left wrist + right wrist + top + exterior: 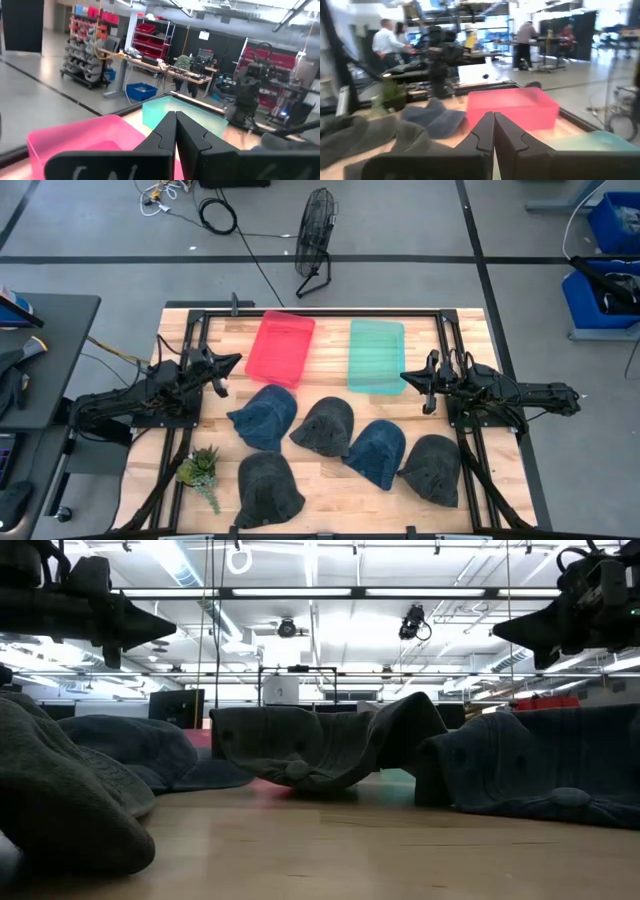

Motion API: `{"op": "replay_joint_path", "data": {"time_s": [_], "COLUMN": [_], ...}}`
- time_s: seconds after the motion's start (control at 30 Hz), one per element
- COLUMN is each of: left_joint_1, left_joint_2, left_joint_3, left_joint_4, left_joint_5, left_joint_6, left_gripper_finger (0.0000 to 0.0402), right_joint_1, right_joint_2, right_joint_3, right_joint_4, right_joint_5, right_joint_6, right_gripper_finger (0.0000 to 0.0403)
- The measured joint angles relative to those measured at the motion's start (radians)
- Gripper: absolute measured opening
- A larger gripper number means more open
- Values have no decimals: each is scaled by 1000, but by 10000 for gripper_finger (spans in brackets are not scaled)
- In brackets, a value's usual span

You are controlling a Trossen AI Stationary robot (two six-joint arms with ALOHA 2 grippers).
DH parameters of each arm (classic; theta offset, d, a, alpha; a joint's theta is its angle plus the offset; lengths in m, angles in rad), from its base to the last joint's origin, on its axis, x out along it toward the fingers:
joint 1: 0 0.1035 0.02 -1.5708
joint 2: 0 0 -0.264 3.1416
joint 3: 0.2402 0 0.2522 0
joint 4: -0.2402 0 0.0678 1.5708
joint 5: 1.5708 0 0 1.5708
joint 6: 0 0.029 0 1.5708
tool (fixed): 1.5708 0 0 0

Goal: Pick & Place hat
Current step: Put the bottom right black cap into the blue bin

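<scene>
Several baseball caps lie on the wooden table: a blue one (264, 416), a dark grey one (325, 426), a blue one (377, 452), a dark one (434, 468) and a dark one (267, 489) at the near side. My left gripper (236, 362) is shut and empty, held above the table's left side, near the pink bin (281, 347). My right gripper (405, 377) is shut and empty, above the table's right side, beside the teal bin (376, 356). The shut fingers show in both wrist views (175, 131) (493, 131).
The pink bin and the teal bin stand side by side at the table's far edge. A small green plant (200, 469) stands at the near left. Black frame rails (465, 450) run along both sides. People stand in the room beyond (385, 36).
</scene>
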Motion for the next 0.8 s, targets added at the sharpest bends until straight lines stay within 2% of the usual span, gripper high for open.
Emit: {"op": "replay_joint_path", "data": {"time_s": [0.2, 0.43, 0.53, 0.6, 0.7, 0.8], "left_joint_1": [-1, -1, -1, -1, 0, 0], "left_joint_2": [0, 1, 4, 11, 27, 46], "left_joint_3": [0, 0, 0, 0, 0, 0], "left_joint_4": [19, 38, 44, 46, 44, 46], "left_joint_5": [33, 97, 97, 98, 98, 98], "left_joint_6": [-41, -43, -43, -50, -48, -67], "left_gripper_finger": [26, 82, 101, 108, 112, 112], "right_joint_1": [1, 8, 31, 57, 91, 125], "right_joint_2": [0, 23, 66, 110, 208, 325], "right_joint_3": [82, 203, 234, 246, 277, 375], "right_joint_4": [-41, -109, -114, -116, -139, -232], "right_joint_5": [-253, -332, -398, -404, -350, -357], "right_joint_6": [78, 179, 256, 287, 297, 315], "right_gripper_finger": [46, 126, 165, 187, 200, 200]}}
